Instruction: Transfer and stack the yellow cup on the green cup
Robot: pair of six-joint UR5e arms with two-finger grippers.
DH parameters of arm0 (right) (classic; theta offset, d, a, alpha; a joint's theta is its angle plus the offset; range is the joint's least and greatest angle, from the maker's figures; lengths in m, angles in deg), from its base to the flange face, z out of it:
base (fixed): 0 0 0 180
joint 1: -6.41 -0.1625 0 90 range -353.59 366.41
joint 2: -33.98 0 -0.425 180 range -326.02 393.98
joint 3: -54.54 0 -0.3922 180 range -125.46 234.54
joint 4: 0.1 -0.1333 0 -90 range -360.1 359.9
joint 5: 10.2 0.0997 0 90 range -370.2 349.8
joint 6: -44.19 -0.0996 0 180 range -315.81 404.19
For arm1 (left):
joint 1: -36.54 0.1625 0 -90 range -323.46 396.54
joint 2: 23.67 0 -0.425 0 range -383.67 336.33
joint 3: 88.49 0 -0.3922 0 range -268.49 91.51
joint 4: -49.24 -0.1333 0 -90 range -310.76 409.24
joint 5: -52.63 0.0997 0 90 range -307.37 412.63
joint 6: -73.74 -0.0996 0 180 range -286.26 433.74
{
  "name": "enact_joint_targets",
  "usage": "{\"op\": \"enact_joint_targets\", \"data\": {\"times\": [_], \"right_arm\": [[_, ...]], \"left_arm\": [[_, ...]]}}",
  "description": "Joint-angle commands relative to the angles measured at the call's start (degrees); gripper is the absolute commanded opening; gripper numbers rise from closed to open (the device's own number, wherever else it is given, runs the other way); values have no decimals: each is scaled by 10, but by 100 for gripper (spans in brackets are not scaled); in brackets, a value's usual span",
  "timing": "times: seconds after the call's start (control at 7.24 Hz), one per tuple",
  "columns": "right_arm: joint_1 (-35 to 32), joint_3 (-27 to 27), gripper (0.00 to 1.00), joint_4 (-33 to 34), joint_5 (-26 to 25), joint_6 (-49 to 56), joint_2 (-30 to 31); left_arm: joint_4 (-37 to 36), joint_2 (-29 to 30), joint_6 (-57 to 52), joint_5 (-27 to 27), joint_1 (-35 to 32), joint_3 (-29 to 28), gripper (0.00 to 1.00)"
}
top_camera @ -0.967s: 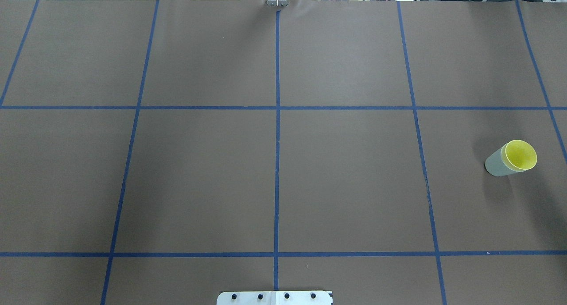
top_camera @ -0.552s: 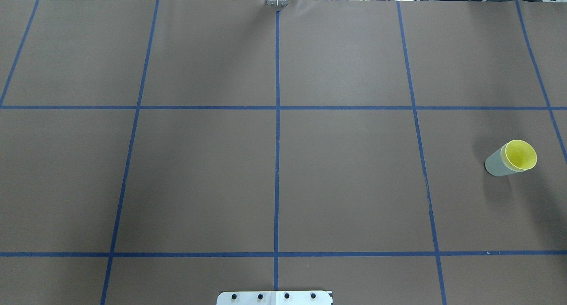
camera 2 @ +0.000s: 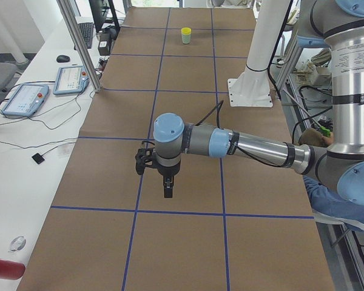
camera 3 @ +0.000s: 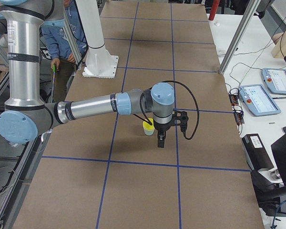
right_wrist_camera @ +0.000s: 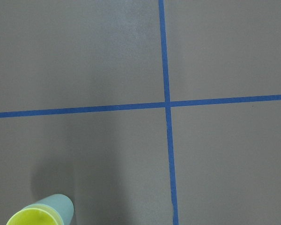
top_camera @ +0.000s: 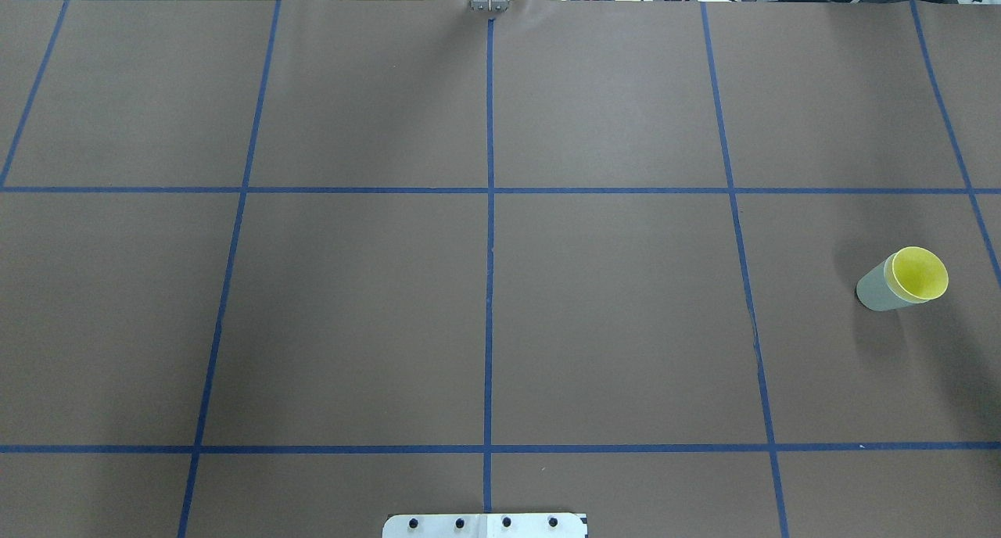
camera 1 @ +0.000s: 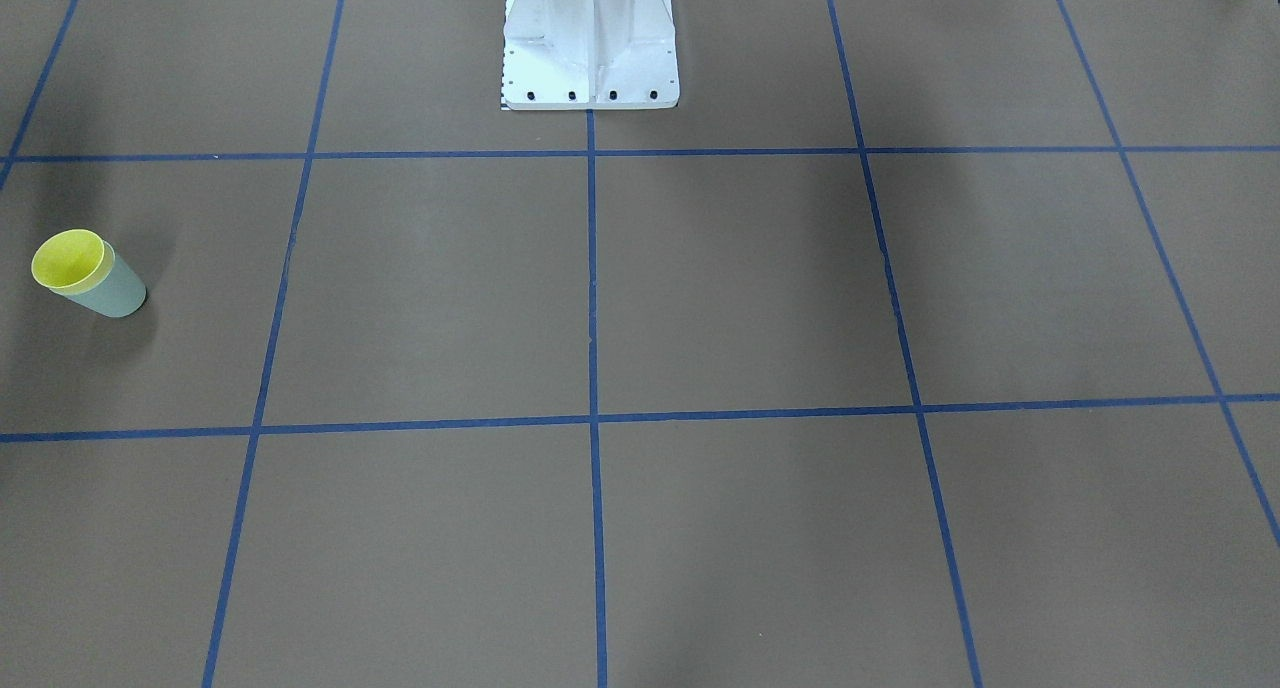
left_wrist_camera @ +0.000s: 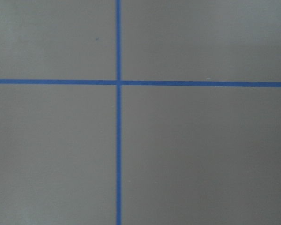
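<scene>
Nothing is shifting since the earlier overhead frames: yellow cup [top_camera: 920, 274] is sitting nested inside green cup [top_camera: 873, 290], upright on the table's [top_camera: 610, 319] right side. Right gripper [camera 3: 160, 141] is hanging near the stack, left gripper [camera 2: 167, 189] well apart. Finger spread: cannot tell for either.

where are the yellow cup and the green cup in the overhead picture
yellow cup [top_camera: 921, 272], overhead exterior view, on its inner wall
green cup [top_camera: 874, 289], overhead exterior view, on its outer side wall
</scene>
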Motion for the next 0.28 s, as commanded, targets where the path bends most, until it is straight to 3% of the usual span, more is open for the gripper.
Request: {"op": "enact_joint_targets", "data": {"times": [0.0,0.14], "right_arm": [[-2,12,100,0,-2,0,3],[-2,14,100,0,-13,0,-3]], "left_arm": [[12,8,-5,9,0,-37,100],[41,3,-3,4,-1,-34,100]]}}
